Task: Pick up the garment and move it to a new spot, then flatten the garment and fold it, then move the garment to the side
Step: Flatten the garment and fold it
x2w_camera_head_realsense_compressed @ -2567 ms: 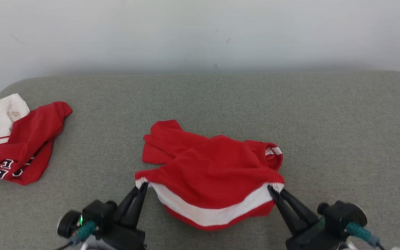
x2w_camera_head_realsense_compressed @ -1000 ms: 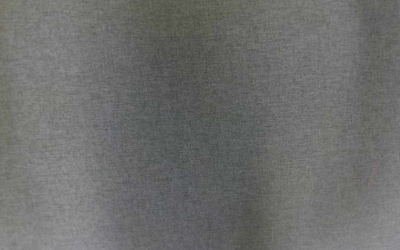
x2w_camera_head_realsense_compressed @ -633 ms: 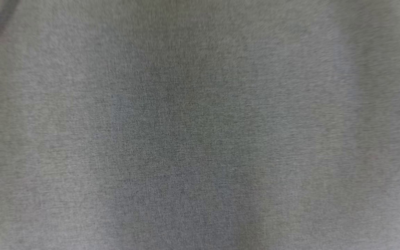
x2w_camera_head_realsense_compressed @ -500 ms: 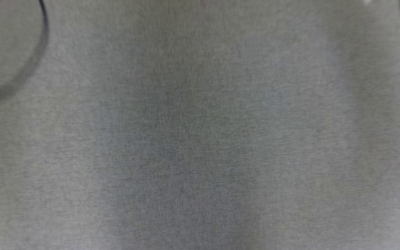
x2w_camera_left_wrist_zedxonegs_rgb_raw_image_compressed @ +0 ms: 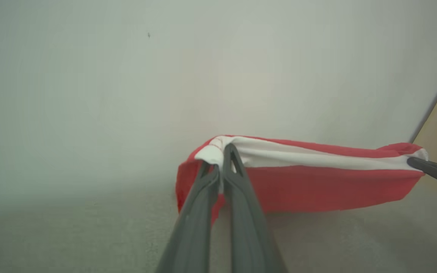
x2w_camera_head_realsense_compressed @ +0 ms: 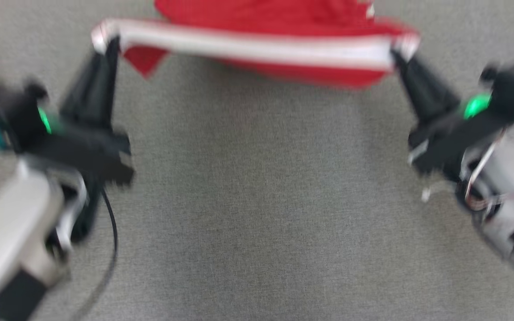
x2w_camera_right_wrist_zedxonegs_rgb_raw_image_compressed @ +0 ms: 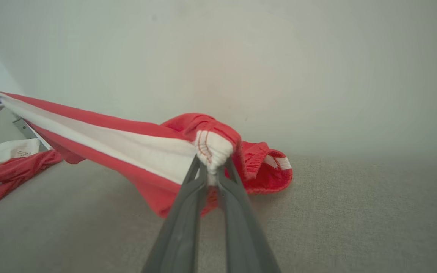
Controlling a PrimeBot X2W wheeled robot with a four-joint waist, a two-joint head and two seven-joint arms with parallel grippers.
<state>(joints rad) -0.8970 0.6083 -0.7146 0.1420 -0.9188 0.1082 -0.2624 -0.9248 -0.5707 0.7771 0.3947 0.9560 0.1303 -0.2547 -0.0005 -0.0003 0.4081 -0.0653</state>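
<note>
Hem of the garment [x2w_camera_head_realsense_compressed: 257, 47], earlier slack, now taut and straight between left fingers [x2w_camera_head_realsense_compressed: 93, 89] and right fingers [x2w_camera_head_realsense_compressed: 422, 87].

Red garment [x2w_camera_head_realsense_compressed: 275, 13] with a white band [x2w_camera_left_wrist_zedxonegs_rgb_raw_image_compressed: 317, 159], stretched wide, front edge raised.
Band pulled taut and near level between its two bunched end corners, red strip hanging below it; remaining fabric crumpled behind, one ribbed red-white opening resting on grey surface [x2w_camera_right_wrist_zedxonegs_rgb_raw_image_compressed: 355, 212].

Left gripper [x2w_camera_head_realsense_compressed: 111, 43]: jaws closed, pinching one hem corner of the garment [x2w_camera_head_realsense_compressed: 257, 44]; right gripper [x2w_camera_head_realsense_compressed: 396, 54]: closed on the opposite corner; both arms extended forward, well apart, fingers angled inward.
</note>
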